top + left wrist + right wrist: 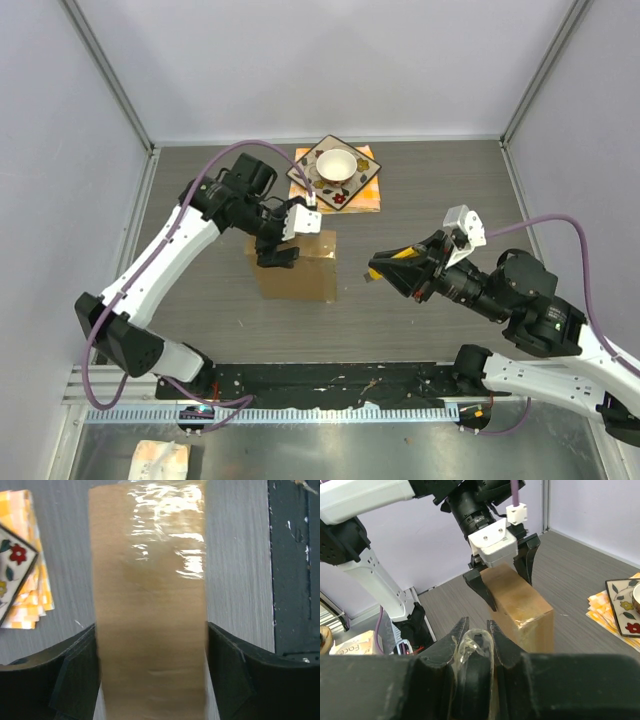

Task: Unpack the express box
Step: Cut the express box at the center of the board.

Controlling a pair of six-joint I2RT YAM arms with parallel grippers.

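The express box [300, 275] is a plain brown cardboard box in the middle of the table, with shiny clear tape on its top face [150, 605]. My left gripper [278, 250] reaches down over its far end. One finger is at each side, still closing in. The right wrist view shows the same reach over the box [525, 605]. My right gripper [375, 270] hovers to the box's right, clear of it, shut [478, 622] on a yellow box cutter.
Behind the box, a patterned square plate [345, 198] holding a white bowl [337, 163] lies on an orange checked napkin [372, 195]. A black rail [330, 380] runs along the near edge. Grey walls enclose the table. A small packet [160, 460] lies below the rail.
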